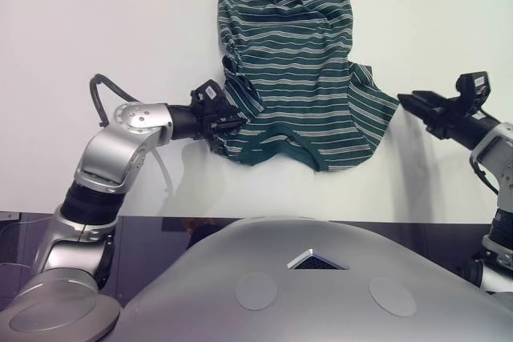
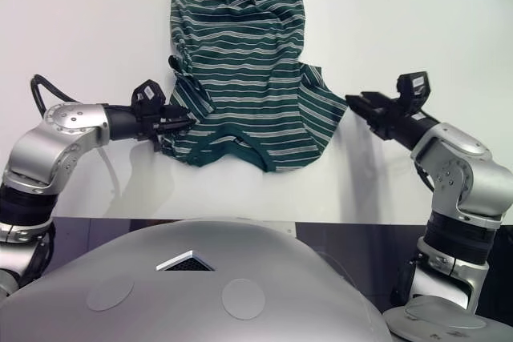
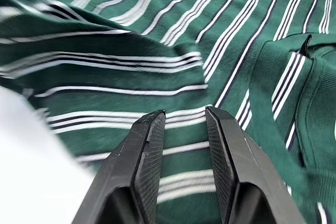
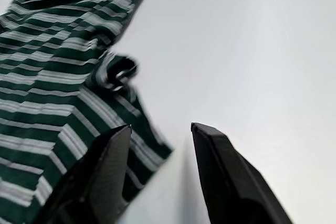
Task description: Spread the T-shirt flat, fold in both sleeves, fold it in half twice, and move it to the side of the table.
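Left wrist view shows the left gripper (image 3: 184, 113) with its jaws narrowly parted over striped cloth, nothing visibly pinched between them. The right gripper (image 4: 161, 127) has its jaws wider apart, empty, over bare table (image 1: 120, 22) just beside the T-shirt's (image 1: 296, 78) right sleeve (image 1: 373, 110).

The green T-shirt with white stripes lies mid-table, collar (image 1: 276, 135) toward the robot and hem at the far edge. Its left sleeve (image 1: 240, 94) is folded in over the shirt, by the left gripper, and the far part is rumpled and puckered.

I judge the task under way. The spreading is done. Only the left sleeve is folded in, no halving is done, and the move to the table's side is yet to come.
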